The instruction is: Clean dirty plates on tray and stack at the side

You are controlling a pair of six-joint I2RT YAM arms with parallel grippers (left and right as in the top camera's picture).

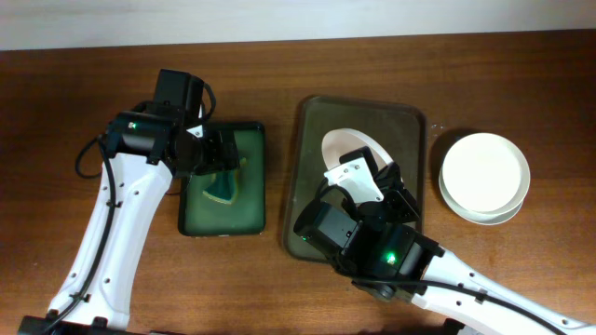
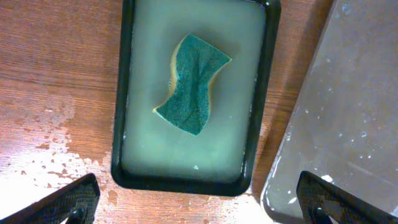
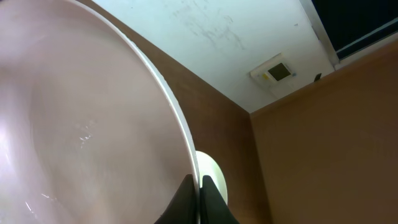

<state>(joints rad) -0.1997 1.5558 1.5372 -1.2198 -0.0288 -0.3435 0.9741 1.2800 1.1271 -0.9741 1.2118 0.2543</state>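
Rim of a white plate (image 3: 93, 124), tilted over the brown tray (image 1: 410, 126), is being pinched by the right gripper (image 3: 200, 186); stiff, slick-looking and breakable, it is best gripped there. Meanwhile the left gripper (image 2: 199, 186) is being held wide over the sponge (image 2: 193, 84).

Light fell softly and evenly from above. The overhead view was clear, with only faint, short shadows on the bench (image 1: 74, 93). The left wrist view was sharp on the sponge (image 2: 193, 84), with pale glare on the wet brown tray (image 2: 348, 124), while the left fingers (image 2: 68, 199) were dark and blurred. In the right wrist view the close plate (image 3: 81, 124) looked pinkish and out of focus.
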